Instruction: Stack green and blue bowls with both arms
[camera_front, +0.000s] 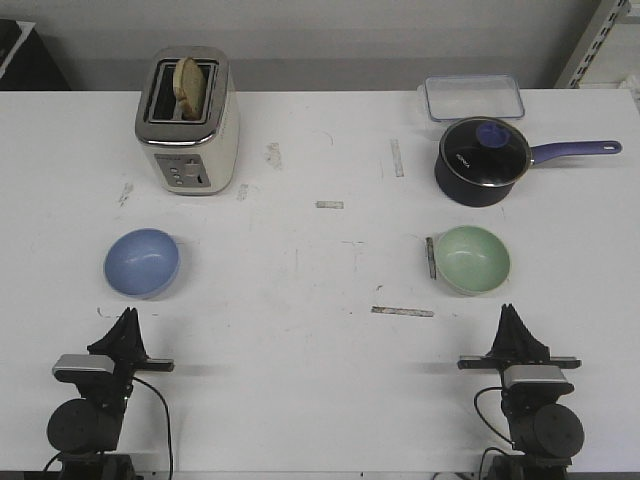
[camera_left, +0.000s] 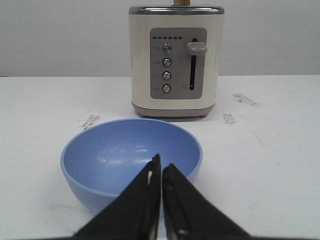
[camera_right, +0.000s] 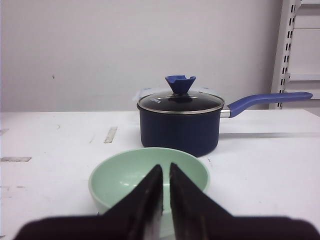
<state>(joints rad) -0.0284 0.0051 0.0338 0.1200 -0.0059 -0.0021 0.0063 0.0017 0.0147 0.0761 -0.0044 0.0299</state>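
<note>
The pale blue bowl (camera_front: 142, 262) sits on the white table at the left, empty and upright; it also shows in the left wrist view (camera_left: 120, 157). The mint green bowl (camera_front: 472, 259) sits at the right, empty and upright, and shows in the right wrist view (camera_right: 137, 177). My left gripper (camera_front: 128, 318) is shut and empty, just short of the blue bowl (camera_left: 161, 164). My right gripper (camera_front: 510, 314) is shut and empty, just short of the green bowl (camera_right: 165, 168). Neither gripper touches a bowl.
A cream toaster (camera_front: 187, 120) with bread in it stands at the back left. A dark blue saucepan (camera_front: 483, 160) with a glass lid and long handle stands behind the green bowl, with a clear lidded container (camera_front: 472, 98) behind it. Tape strips (camera_front: 402, 311) lie on the table.
</note>
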